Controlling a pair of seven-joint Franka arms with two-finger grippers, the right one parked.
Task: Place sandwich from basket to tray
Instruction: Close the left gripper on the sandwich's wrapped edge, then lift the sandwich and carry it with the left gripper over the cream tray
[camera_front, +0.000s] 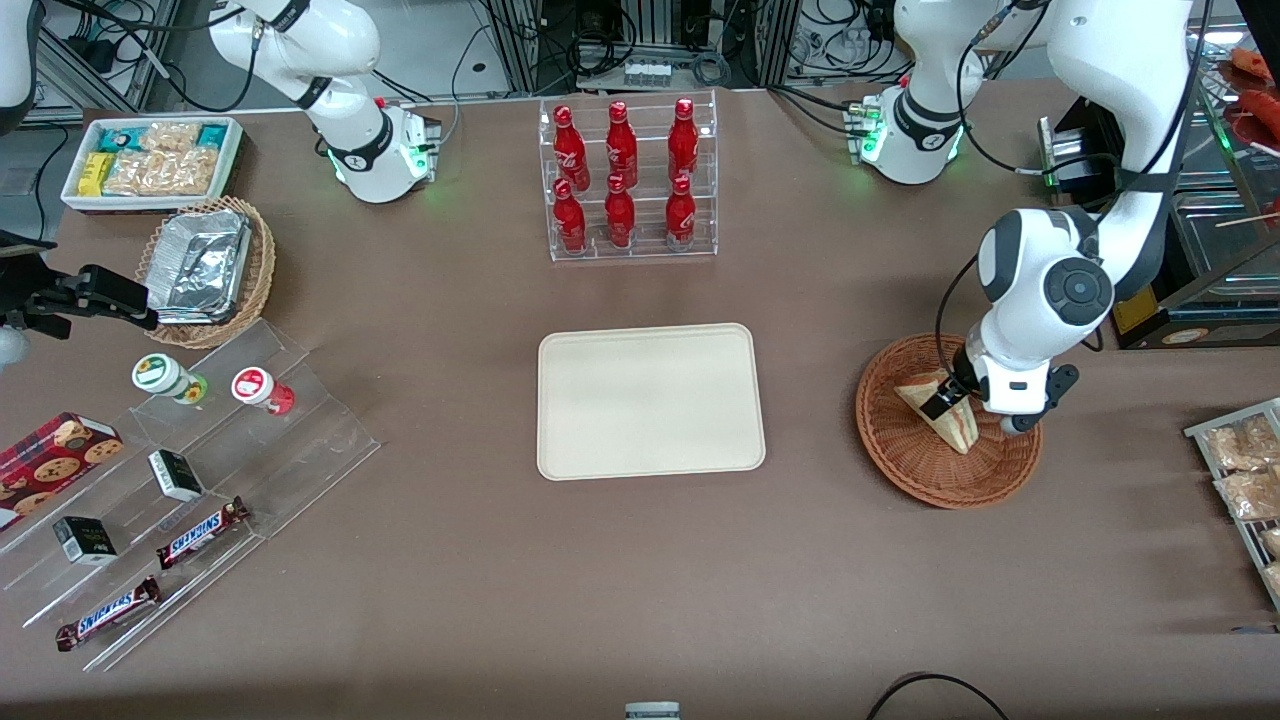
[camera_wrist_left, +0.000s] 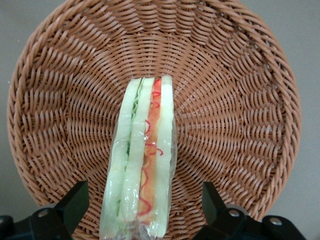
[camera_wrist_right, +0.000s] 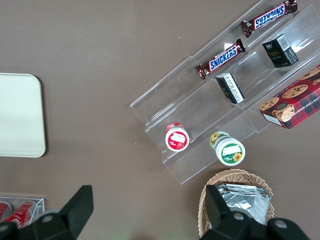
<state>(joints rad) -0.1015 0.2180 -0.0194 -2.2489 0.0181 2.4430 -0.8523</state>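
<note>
Straddling the sandwich (camera_wrist_left: 142, 160) inside the basket (camera_wrist_left: 240, 90), gripper (camera_wrist_left: 145, 205) fingers (camera_wrist_left: 75, 202) spread wide, touching neither bread face, seen from the wrist and the front. Farther off, front view alone: bare tray (camera_front: 650, 400) mid-table, bottle rack (camera_front: 628, 180) farthest.

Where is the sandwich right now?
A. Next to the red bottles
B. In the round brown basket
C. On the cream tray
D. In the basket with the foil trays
B. The sandwich lies in the basket, with the gripper open, a finger on each side of it; the tray has nothing on it.
</note>
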